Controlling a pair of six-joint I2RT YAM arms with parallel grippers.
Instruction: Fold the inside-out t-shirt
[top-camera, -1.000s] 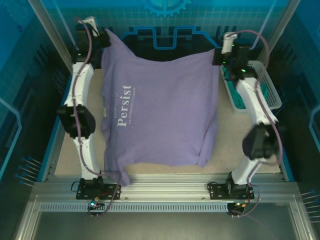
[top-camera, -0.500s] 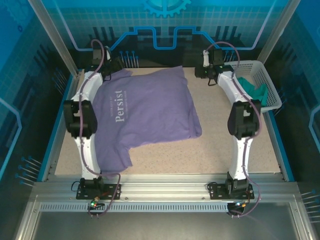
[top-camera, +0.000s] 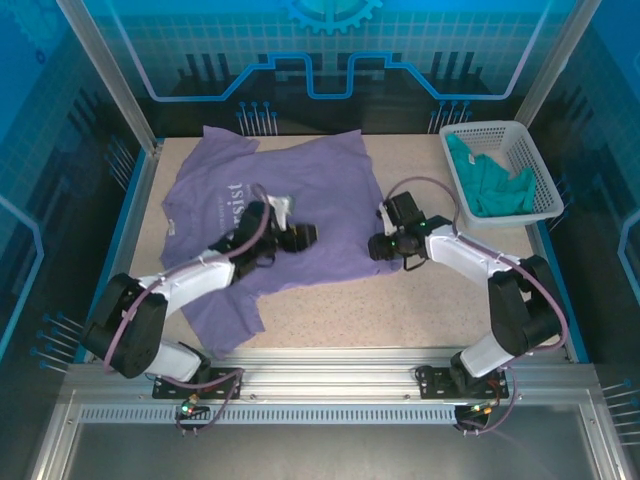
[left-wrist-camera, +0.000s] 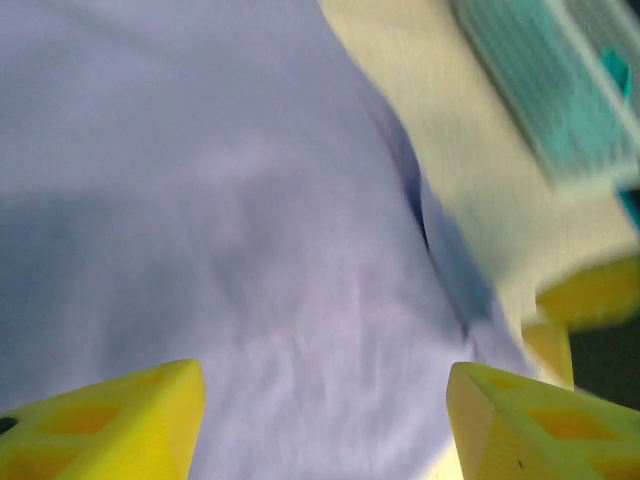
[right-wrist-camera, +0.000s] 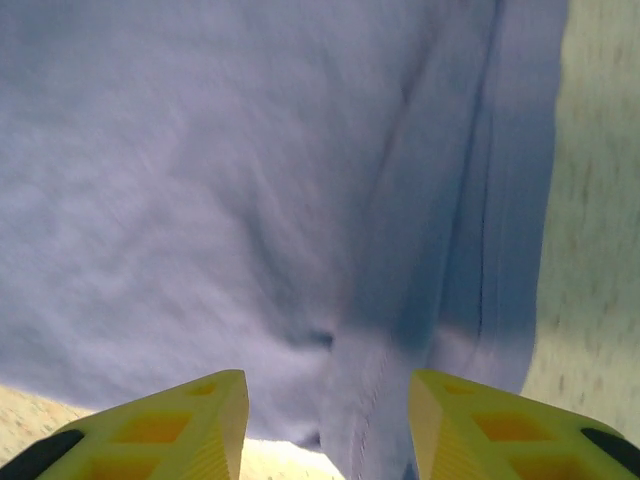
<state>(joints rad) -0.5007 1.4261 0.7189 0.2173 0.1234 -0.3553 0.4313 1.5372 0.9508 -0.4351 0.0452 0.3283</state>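
T-shirt (top-camera: 310, 190), lavender and wrinkled, lies spread on the far-left part of the speckled beige desk (top-camera: 440, 310), inside a blue-walled enclosure. A white basket (top-camera: 487, 127) at the desk's far right corner holds a teal garment (top-camera: 480, 190). The left fingers (left-wrist-camera: 110, 420) stand wide apart over the shirt's middle. The right fingers (right-wrist-camera: 160, 430) gape above its right edge, holding nothing.
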